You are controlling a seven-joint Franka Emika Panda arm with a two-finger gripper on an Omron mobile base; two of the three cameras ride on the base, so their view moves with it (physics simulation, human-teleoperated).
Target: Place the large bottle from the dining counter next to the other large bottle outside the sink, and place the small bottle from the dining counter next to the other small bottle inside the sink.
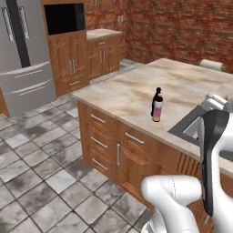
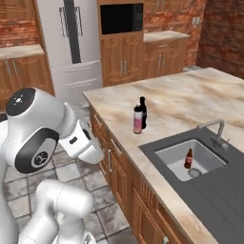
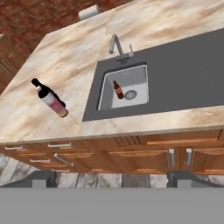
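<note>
- The gripper (image 3: 113, 178) hangs above the floor in front of the cabinets, looking down on the dining counter (image 2: 190, 95); its fingers are spread wide with nothing between them.
- The large bottle (image 2: 137, 119) stands upright on the stone top, outside the sink (image 2: 162, 153), near the corner of the dark surround and close to the counter's front edge.
- The other large bottle (image 2: 143, 110) stands just beside it, touching or nearly so; I cannot tell which.
- The other small bottle (image 2: 188, 158) stands upright inside the basin, close to the drain, on the side away from the tap (image 2: 213, 127).
- Handling, as a judgement: the large bottle looks rigid, glossy and probably slippery, and being tall on a narrow base it should tip easily.
- Best hold: around the straight pink body, below the shoulder, not on the tapering neck or cap.
- With the black neighbour so close, the fingers should come in from the free sides.
</note>
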